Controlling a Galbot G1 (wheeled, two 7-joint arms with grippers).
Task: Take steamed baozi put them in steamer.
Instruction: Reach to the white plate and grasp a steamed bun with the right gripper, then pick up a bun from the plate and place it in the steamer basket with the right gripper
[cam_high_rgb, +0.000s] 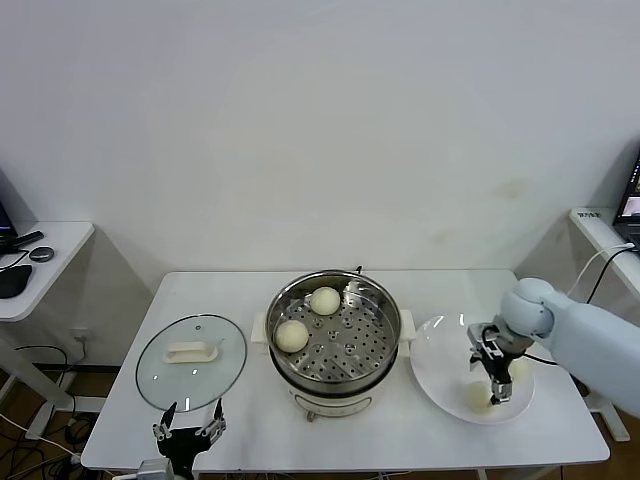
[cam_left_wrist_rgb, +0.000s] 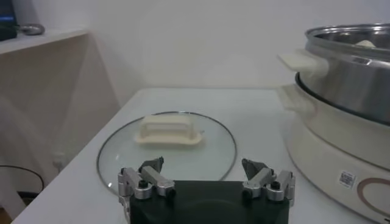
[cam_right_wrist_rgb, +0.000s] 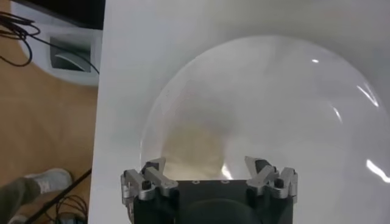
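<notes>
Two baozi (cam_high_rgb: 308, 318) already sit in the steamer (cam_high_rgb: 335, 340) at centre, two more lie on the plate (cam_high_rgb: 440, 365) to its right, directly beneath the right gripper (cam_high_rgb: 495, 392), fingers spread; left gripper (cam_high_rgb: 187, 428) idles open near the lid (cam_high_rgb: 190, 360)

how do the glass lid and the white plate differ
The round clear glass lid lies at the robot's left of the steamer, carries a cream handle and has a metal rim; the round white plate lies at its right, opaque, holding buns under the right tool. Both are flat on the table.
</notes>
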